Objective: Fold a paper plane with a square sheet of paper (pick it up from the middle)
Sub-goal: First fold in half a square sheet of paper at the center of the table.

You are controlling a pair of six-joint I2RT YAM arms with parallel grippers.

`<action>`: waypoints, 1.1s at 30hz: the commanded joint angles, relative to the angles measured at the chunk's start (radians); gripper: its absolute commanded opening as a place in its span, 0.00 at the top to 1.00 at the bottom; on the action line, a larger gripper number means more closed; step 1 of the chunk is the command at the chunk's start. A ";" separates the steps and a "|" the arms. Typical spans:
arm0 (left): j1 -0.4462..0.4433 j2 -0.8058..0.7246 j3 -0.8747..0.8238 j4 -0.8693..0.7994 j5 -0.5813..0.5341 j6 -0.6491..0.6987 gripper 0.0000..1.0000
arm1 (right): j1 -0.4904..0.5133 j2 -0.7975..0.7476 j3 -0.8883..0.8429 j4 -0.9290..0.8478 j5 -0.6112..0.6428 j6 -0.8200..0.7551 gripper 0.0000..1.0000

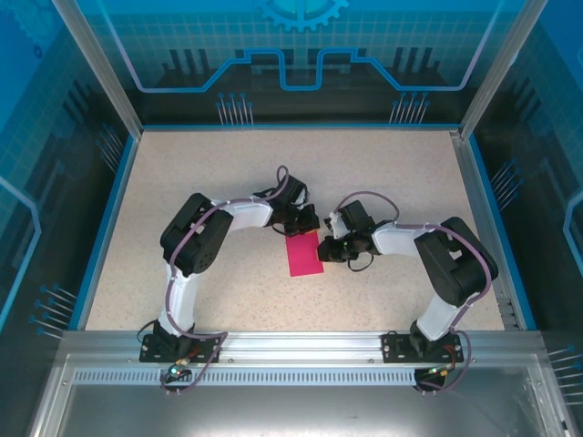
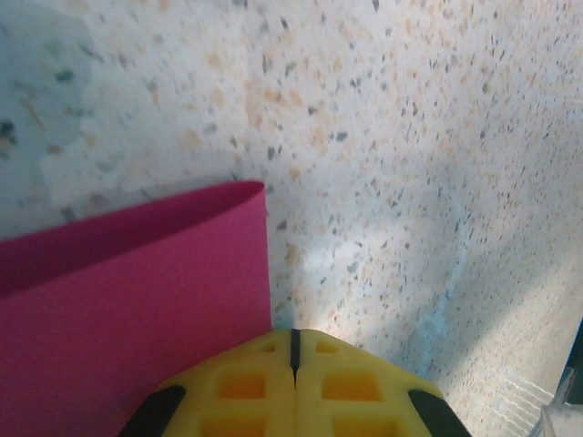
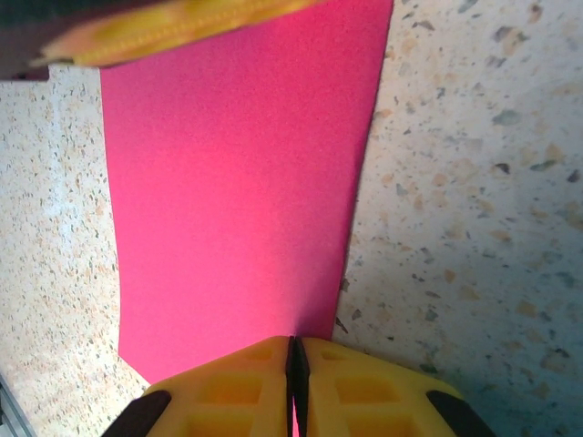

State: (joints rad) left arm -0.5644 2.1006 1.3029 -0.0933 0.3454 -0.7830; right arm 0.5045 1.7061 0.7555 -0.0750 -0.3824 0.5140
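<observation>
Mid-frame, the right hand (image 1: 324, 249) is slightly open at the edge of the folded paper (image 1: 303, 258) while the left hand (image 1: 307, 228), shut and empty, sits at its top end (steadying the crease, I'd guess).

The paper (image 1: 303, 254) is plain magenta-pink; the table (image 1: 219, 164) beige with dark speckles.

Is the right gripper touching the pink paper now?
Touching. In the right wrist view, the pink paper runs into the seam of the slightly open right gripper.
</observation>
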 commanded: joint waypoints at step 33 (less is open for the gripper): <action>0.119 0.048 0.061 0.028 -0.017 0.085 1.00 | 0.001 0.034 -0.046 -0.150 0.121 -0.013 0.88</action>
State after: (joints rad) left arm -0.4656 2.1262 1.3273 -0.0635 0.3721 -0.7269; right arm 0.5060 1.7054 0.7555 -0.0772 -0.3779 0.5114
